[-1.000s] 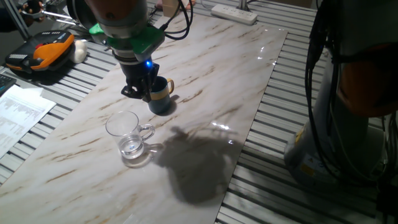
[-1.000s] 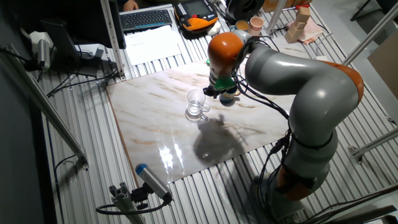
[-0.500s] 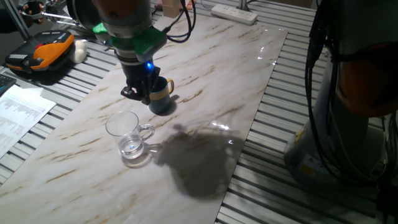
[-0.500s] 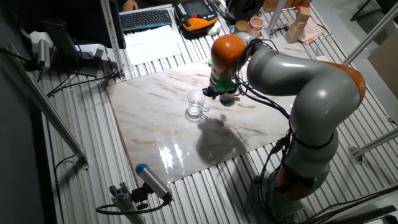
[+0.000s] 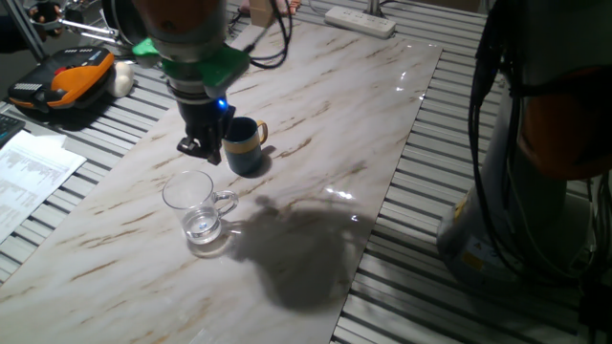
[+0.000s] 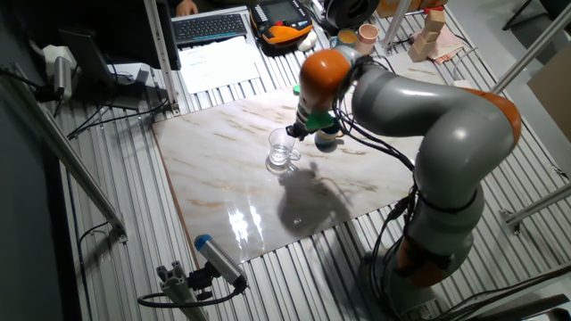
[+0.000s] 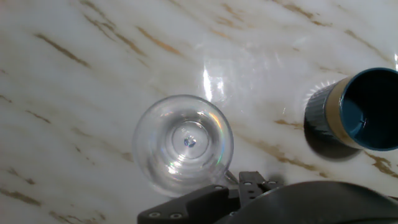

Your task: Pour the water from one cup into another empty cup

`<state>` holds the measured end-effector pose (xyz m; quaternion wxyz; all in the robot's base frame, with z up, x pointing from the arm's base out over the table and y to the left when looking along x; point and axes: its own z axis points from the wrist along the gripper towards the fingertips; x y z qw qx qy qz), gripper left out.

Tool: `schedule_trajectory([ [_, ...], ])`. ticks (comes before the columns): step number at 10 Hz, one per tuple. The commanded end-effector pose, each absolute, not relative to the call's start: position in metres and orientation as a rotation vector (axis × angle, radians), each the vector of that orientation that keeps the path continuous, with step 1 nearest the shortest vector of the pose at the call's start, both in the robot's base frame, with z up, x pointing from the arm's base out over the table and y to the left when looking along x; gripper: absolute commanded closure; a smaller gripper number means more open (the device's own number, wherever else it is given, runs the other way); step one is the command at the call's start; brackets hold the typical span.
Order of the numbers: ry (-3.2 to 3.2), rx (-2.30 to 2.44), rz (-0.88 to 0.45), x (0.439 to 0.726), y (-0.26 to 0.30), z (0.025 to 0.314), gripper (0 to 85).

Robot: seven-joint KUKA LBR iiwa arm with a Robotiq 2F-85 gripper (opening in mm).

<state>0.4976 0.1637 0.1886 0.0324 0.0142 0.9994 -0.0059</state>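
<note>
gripper [image 5: 204, 148] empty above table, beside dark mug [image 5: 245, 145]

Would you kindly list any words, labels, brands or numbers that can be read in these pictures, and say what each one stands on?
None can be read.
Printed sheet beside the table: lines of text, too small and blurred.
Glass mug: no marking visible.
Dark blue mug: a plain tan band, no lettering visible.
Gripper: no readable label.

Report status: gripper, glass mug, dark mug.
Gripper hovering above the marble, holding nothing; open or shut unclear. Glass mug upright, a little water at the bottom. Dark blue mug upright beside it, apart. Nothing between them.
</note>
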Motion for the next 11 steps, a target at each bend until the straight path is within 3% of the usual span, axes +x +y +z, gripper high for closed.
schedule_trajectory([
  [1, 3.085, 0.042, -0.020, 0.500, 0.163, 0.188, 85.0],
  [11, 3.116, 0.078, 0.030, 0.525, 0.160, 0.199, 85.0],
])
